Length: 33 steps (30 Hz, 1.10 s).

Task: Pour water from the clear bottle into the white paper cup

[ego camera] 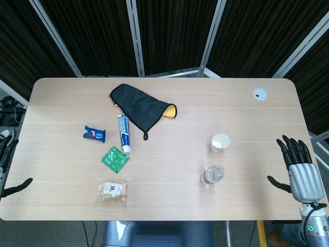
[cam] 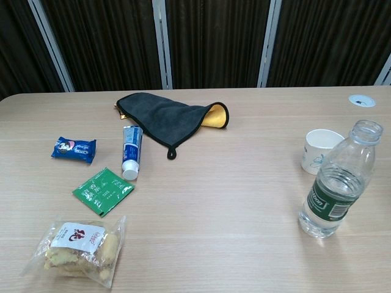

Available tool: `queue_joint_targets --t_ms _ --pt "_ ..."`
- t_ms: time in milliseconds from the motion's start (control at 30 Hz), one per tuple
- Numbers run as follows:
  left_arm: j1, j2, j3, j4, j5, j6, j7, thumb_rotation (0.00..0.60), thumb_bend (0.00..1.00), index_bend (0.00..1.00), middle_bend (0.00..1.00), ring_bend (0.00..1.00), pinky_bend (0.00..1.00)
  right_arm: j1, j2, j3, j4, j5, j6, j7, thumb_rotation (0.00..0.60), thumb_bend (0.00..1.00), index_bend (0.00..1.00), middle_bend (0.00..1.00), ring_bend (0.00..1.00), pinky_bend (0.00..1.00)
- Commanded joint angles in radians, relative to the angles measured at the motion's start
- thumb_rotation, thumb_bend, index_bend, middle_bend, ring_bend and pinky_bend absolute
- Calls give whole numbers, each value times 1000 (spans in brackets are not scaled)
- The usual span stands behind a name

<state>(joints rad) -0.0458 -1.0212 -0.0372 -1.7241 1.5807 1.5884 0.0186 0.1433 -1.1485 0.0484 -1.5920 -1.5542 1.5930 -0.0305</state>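
Uncapped clear bottle [ego camera: 213, 175] and white paper cup [ego camera: 220, 142] stand apart, lower right of the desk [ego camera: 169, 154].
Right hand [ego camera: 297, 163] at the right edge, fingers spread, holding nothing; left hand [ego camera: 7, 170] at the left edge, fingers' state unclear.

Uncapped clear bottle [cam: 338, 183] with green label, upright at right on wooden table [cam: 214, 201], partly filled; white paper cup [cam: 319, 150] upright just behind and left of it. Dark grey cloth [cam: 165, 119] with yellow lining at far centre, toothpaste tube [cam: 131, 151] lying just in front. Blue snack packet [cam: 73, 149], green sachet [cam: 103, 191] and clear bag of biscuits [cam: 79, 247] ranged down left side.
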Motion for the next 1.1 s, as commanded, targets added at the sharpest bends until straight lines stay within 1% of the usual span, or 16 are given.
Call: queue_joint_targets --t_ms 33,133,233,333,367,400,467,500,533,600,667,800,933,1100 --pt "-1 -1 1 1 1 -2 3 600 0 0 0 0 0 -1 3 1 -1 -4 -4 11 600 0 0 0 0 0" --pt "0 -2 -1 0 1 1 7 600 0 0 0 0 0 2 18 -6 -9 -6 -28 68 600 0 0 0 0 0" --pt "1 -6 -4 3 6 12 14 600 0 0 0 0 0 14 66 -28 -29 2 -99 222 600 0 0 0 0 0" --pt "1 -10 -3 5 8 12 14 600 0 0 0 0 0 30 105 -47 -17 16 -179 375 600 0 0 0 0 0" --pt "0 -11 -2 6 8 8 14 600 0 0 0 0 0 45 122 -60 10 24 -235 462 600 0 0 0 0 0" --pt "-2 -11 -2 6 7 5 16 600 0 0 0 0 0 54 129 -67 31 21 -265 512 600 0 0 0 0 0" --pt "-5 -15 -3 5 0 -5 27 600 0 0 0 0 0 85 129 -92 116 -2 -347 684 600 0 0 0 0 0" --pt "-6 -16 -4 4 -3 -7 31 600 0 0 0 0 0 94 123 -99 144 -8 -370 743 600 0 0 0 0 0" --pt "-6 -17 -4 4 -5 -8 34 600 0 0 0 0 0 98 118 -103 158 -11 -383 777 600 0 0 0 0 0" --pt "-6 -21 -5 0 -10 -11 46 600 0 0 0 0 0 118 97 -121 218 -33 -427 904 600 0 0 0 0 0" --pt "-5 -30 -7 -6 -10 -4 70 600 0 0 0 0 0 147 63 -150 313 -91 -457 1064 600 0 0 0 0 0" --pt "-4 -52 -7 -2 -7 0 116 600 0 0 0 0 0 182 13 -183 403 -157 -471 1216 600 0 0 0 0 0" --pt "-9 -64 -9 4 -18 -12 138 600 0 0 0 0 0 220 -30 -198 453 -191 -485 1320 600 0 0 0 0 0" --pt "-13 -70 -11 5 -27 -22 145 600 0 0 0 0 0 267 -63 -224 473 -246 -496 1349 600 0 0 4 0 0"
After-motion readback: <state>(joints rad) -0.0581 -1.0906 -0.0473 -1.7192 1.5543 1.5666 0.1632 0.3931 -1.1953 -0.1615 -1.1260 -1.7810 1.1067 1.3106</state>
